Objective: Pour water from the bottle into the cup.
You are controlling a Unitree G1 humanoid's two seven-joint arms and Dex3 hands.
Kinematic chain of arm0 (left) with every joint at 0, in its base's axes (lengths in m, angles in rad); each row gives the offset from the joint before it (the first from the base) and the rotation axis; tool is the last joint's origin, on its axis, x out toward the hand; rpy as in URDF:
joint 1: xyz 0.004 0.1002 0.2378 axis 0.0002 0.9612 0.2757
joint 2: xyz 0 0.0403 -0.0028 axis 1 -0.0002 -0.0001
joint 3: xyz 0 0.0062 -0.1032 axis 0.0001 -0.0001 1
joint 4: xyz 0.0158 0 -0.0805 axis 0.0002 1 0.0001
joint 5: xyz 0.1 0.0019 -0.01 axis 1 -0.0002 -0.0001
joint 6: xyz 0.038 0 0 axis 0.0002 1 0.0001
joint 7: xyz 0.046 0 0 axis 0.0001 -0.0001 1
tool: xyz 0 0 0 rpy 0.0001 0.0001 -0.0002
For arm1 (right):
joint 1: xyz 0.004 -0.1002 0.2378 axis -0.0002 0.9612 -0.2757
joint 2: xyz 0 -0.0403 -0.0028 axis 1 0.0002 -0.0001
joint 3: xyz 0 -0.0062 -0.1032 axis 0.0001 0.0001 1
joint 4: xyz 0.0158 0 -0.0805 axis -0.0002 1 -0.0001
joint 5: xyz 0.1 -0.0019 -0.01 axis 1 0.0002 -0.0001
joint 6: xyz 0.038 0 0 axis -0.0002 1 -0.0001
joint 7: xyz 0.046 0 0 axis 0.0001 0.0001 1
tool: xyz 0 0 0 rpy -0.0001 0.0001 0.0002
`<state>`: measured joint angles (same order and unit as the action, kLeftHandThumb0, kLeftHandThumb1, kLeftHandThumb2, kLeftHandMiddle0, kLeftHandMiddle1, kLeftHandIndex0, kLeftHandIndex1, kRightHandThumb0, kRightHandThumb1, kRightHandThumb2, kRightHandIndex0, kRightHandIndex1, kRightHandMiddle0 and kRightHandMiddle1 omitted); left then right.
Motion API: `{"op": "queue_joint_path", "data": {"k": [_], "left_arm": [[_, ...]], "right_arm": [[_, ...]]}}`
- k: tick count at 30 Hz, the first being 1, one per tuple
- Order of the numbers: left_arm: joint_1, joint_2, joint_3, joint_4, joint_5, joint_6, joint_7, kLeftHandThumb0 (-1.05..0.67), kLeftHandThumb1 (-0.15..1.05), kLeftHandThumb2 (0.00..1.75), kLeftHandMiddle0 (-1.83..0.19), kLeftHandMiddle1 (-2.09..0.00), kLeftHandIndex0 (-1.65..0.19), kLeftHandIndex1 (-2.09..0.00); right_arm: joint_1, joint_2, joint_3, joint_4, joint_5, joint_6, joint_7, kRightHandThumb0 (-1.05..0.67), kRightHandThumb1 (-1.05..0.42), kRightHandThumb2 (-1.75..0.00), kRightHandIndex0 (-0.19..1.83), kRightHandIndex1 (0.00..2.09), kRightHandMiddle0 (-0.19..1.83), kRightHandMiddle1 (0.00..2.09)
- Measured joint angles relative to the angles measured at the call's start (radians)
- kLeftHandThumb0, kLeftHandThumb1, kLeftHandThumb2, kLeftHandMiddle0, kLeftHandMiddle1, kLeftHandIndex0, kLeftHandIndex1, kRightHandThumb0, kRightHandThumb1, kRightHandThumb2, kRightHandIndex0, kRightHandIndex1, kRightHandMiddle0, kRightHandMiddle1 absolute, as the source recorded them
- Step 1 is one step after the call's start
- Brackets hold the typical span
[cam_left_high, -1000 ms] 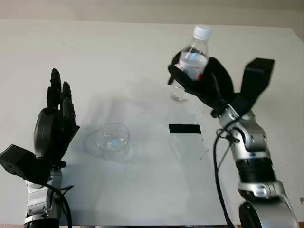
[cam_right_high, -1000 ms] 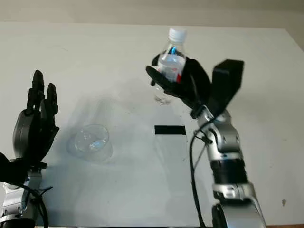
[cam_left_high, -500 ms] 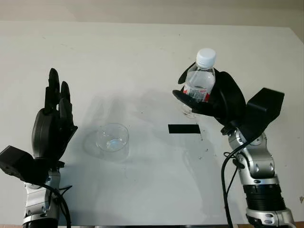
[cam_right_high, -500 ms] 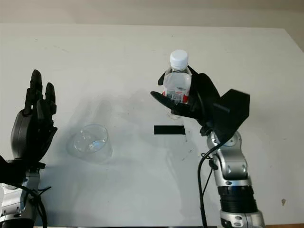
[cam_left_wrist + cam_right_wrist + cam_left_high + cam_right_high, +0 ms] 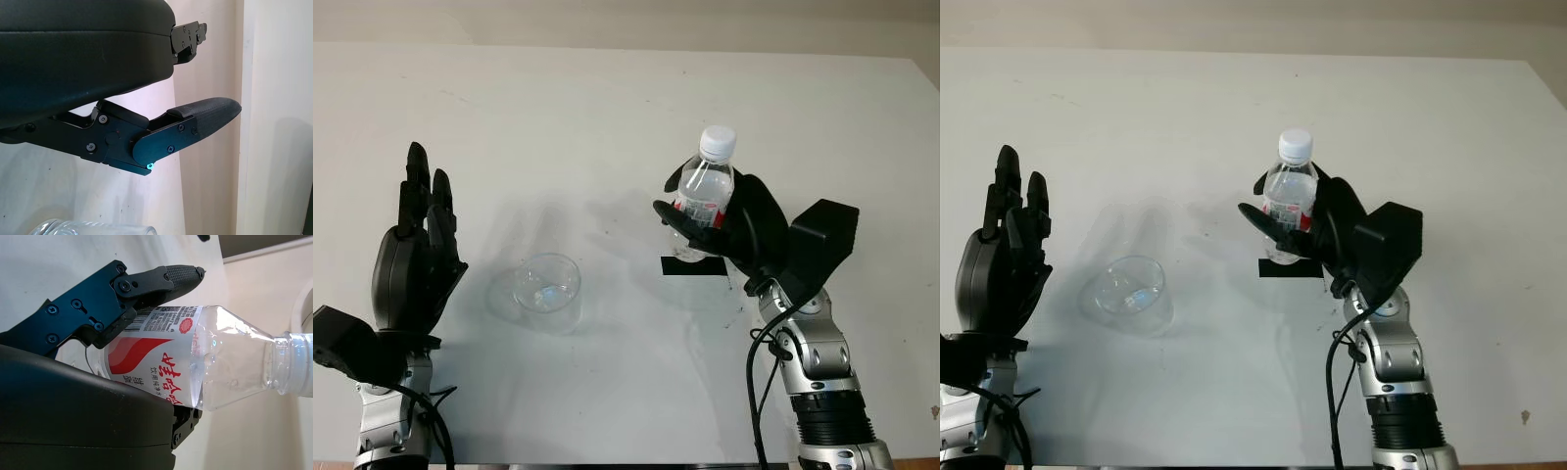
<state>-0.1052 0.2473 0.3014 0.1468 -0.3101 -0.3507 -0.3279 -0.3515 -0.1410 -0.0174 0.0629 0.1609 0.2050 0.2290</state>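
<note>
Nearest me, the left hand (image 5: 411,274) is raised beside the table edge, open and holding nothing. Just past it the clear plastic cup (image 5: 547,287) sits upright on the white table (image 5: 558,117), thin-walled and round. Further over, the right hand (image 5: 729,230) is wrapped around the bottle (image 5: 705,201), transparent with a red-and-white label and a white cap still on. It has dropped and edged cupward in the last second, above a black strip (image 5: 695,267); setting it down looks imminent, with the bottle still upright.

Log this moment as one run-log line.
right robot hand: shut on bottle, upright, cap on | left robot hand: open, beside cup | cup: on table
</note>
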Motion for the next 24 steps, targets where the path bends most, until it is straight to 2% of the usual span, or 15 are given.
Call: {"op": "queue_joint_path", "data": {"k": [12, 17, 21, 24], "left_arm": [[0.000, 0.003, 0.012, -0.001, -0.023, 0.023, -0.012, -0.67, 1.05, 0.77, 0.19, 0.00, 0.19, 0.00], [0.000, 0.003, 0.016, -0.014, -0.025, 0.041, -0.009, -0.67, 1.05, 0.76, 0.19, 0.00, 0.19, 0.00], [0.000, 0.003, 0.017, -0.019, -0.025, 0.045, -0.007, -0.68, 1.05, 0.75, 0.19, 0.00, 0.19, 0.00], [0.000, 0.003, 0.019, -0.020, -0.030, 0.050, -0.011, -0.69, 1.05, 0.74, 0.19, 0.00, 0.19, 0.00]], "right_arm": [[-0.003, -0.005, -0.018, 0.007, -0.004, 0.034, -0.015, -0.42, -1.05, -0.50, 1.29, 2.09, 1.00, 2.09], [-0.003, -0.027, -0.012, 0.010, -0.037, 0.005, 0.010, -0.43, -1.05, -0.45, 1.11, 2.09, 0.84, 2.09], [0.002, -0.044, -0.002, 0.010, -0.033, 0.005, 0.064, -0.50, -1.05, -0.28, 0.92, 2.09, 0.64, 2.09], [0.005, -0.059, 0.008, 0.010, -0.036, 0.003, 0.099, -0.52, -1.05, -0.19, 0.68, 2.09, 0.41, 2.09]]}}
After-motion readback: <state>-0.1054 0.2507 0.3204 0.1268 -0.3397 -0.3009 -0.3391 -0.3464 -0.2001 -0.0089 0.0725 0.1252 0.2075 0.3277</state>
